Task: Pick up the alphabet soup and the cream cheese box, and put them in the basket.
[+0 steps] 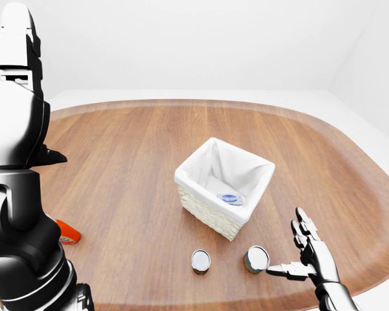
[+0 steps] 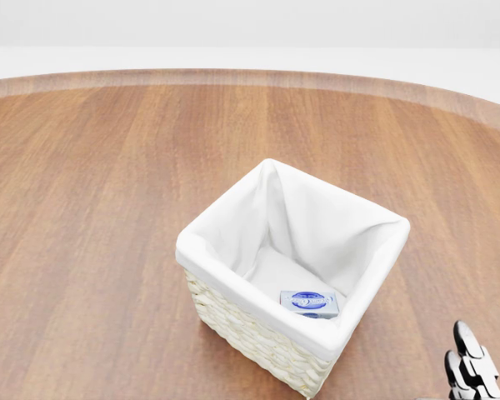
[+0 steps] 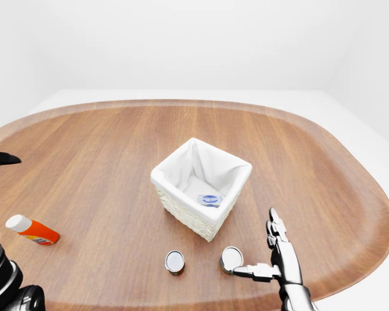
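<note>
Cream cheese box (image 2: 309, 302), small, blue-labelled, flat inside white-lined basket (image 2: 233, 292)

Right hand (image 3: 275, 256) open, fingers (image 3: 273, 227) extended upward, thumb pointing toward the nearer can (image 3: 231, 259), just beside it. Left arm (image 1: 16, 194) raised, well left of that can; hand in view.

The surface (image 3: 104, 149) is smooth wood grain with a soft sheen. On it, the basket (image 2: 258, 346) is rough pale wicker lined in matt white cloth. Beside the basket, two cans (image 3: 174, 261) show shiny metal lids. The right robot hand (image 3: 277, 259) is glossy grey metal.
</note>
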